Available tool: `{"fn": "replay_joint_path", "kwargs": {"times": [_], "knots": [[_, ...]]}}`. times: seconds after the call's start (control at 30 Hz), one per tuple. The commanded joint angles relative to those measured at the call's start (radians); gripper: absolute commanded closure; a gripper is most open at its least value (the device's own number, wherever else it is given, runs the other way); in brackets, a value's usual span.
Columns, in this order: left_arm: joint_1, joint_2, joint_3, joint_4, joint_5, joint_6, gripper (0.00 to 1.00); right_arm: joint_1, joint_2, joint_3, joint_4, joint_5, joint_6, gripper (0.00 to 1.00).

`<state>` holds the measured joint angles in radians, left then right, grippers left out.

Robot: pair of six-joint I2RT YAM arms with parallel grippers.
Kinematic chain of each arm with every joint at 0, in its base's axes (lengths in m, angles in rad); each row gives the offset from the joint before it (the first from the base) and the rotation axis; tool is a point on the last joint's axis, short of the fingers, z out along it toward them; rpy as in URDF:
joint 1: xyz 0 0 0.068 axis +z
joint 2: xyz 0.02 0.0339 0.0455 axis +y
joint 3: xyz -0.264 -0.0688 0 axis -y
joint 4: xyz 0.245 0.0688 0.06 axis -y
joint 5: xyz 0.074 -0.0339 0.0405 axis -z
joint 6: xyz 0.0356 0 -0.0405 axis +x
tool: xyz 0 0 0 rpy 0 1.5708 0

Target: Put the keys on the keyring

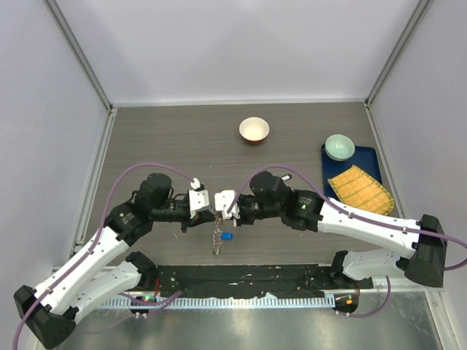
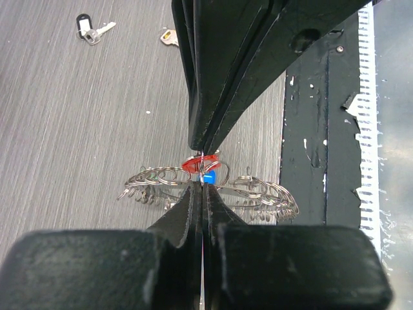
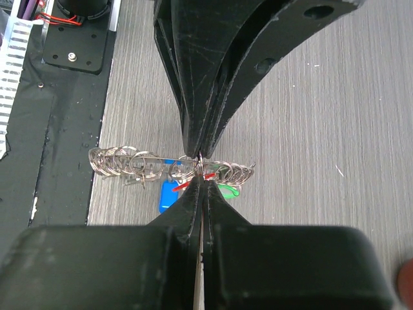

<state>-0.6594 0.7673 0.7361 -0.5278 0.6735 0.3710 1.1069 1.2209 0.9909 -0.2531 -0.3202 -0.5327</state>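
Observation:
The keyring (image 1: pixel 217 239) hangs on edge well above the table between my two grippers. It shows edge-on in the left wrist view (image 2: pixel 258 190) and in the right wrist view (image 3: pixel 122 159). My left gripper (image 1: pixel 211 211) (image 2: pixel 203 185) is shut on the ring's band. My right gripper (image 1: pixel 223 209) (image 3: pixel 202 178) is shut tip to tip against it, on the red key (image 2: pixel 199 163) at the ring. A blue key (image 3: pixel 168 196) and a green key (image 3: pixel 227 190) hang from the ring. A black key (image 2: pixel 86 29) and a yellow key (image 2: pixel 169 37) lie loose on the table.
A red-and-cream bowl (image 1: pixel 254 130) stands at the back centre. A blue tray (image 1: pixel 372 157) at the right holds a pale green bowl (image 1: pixel 339 146) and a yellow cloth (image 1: pixel 360 188). The black mounting plate (image 1: pixel 241 277) runs along the near edge.

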Motion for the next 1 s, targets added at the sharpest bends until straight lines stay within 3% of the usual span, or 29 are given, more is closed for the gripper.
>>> {"fn": "replay_joint_path", "kwargs": {"times": [0.0,0.97], "knots": [[-0.005,-0.029,0.006,0.069,0.005,-0.004,1.0,0.007,-0.028,-0.001,0.046,0.012,0.02,0.99],[-0.005,-0.072,-0.021,0.104,-0.006,0.009,1.0,0.005,-0.023,-0.015,0.037,0.004,0.039,0.99]]}}
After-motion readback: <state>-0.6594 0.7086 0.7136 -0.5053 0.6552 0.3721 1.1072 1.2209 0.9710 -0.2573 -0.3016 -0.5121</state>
